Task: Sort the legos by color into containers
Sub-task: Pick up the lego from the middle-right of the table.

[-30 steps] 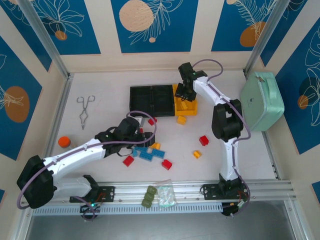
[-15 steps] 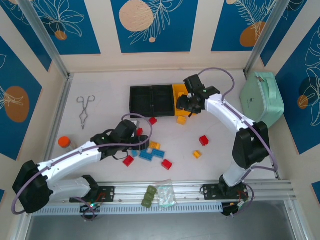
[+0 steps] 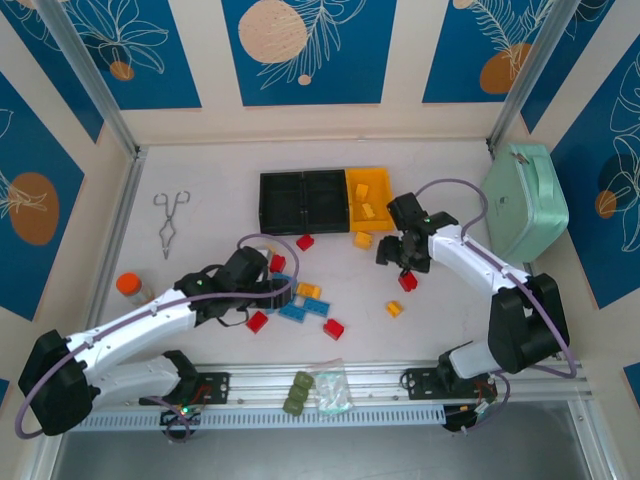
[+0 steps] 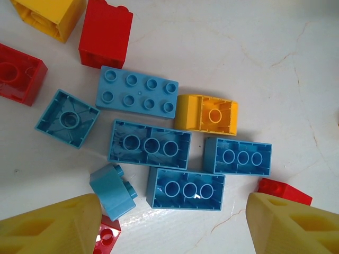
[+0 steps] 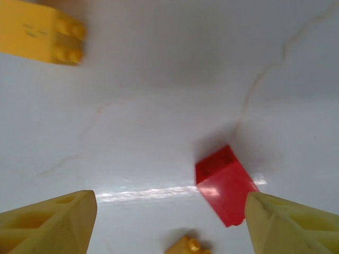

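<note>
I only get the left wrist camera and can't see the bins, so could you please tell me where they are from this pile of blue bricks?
Observer: The row of bins lies beyond the pile, farther from the left arm's base.
Operator: Thank you. Is anything in them?
Observer: Yellow bricks lie in the yellow bin, at the row's right end.
Operator: And the right gripper?
Observer: It is open above a red brick, right of the pile.
</note>
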`<state>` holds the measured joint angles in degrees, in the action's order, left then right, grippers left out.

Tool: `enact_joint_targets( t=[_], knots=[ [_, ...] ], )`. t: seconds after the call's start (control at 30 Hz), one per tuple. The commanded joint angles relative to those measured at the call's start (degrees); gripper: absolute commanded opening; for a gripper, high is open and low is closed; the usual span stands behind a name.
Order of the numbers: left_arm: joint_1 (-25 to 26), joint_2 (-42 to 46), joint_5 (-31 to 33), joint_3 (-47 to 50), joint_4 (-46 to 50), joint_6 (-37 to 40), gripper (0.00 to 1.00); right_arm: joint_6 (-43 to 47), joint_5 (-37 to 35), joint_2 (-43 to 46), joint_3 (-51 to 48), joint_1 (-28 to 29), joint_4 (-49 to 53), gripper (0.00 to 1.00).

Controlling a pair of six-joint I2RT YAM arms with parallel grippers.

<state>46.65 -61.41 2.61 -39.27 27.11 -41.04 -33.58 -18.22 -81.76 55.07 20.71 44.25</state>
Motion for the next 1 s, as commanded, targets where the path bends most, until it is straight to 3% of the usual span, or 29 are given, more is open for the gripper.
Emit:
enact_joint_targets(
  t=[0.0,0.3,0.5,0.67,0.8,0.97],
  knots=[
    [0.4,-1.0,-1.5,0.3,-0.2,1.3,0.72,0.4,-0.3,-0.2,-3.1,-1.8,-1.1,0.75],
    [0.4,-1.7,-2.0,1.8,-1.8,0.2,0.72,-0.6,5.8,-5.8,-4.4,-1.9,-4.2,0.74],
    [0.4,-2.1,-2.2,2.4,-3.0,-0.1,0.72,-2.3,5.1,-8.9,-3.5,2.3,-3.8,0.6],
    [0.4,-2.0,-2.5,2.9,-3.4,-0.2,0.72,-3.5,2.2,-10.9,-1.8,4.8,-3.0,0.34],
    [0.4,-1.0,-1.9,3.5,-3.5,-0.5,0.72,-3.4,0.8,-11.2,1.4,7.2,-1.1,0.23],
    [0.4,-0.3,-0.8,4.1,-2.8,-1.8,0.72,-3.3,1.0,-11.1,7.6,10.9,1.0,0.23]
  ],
)
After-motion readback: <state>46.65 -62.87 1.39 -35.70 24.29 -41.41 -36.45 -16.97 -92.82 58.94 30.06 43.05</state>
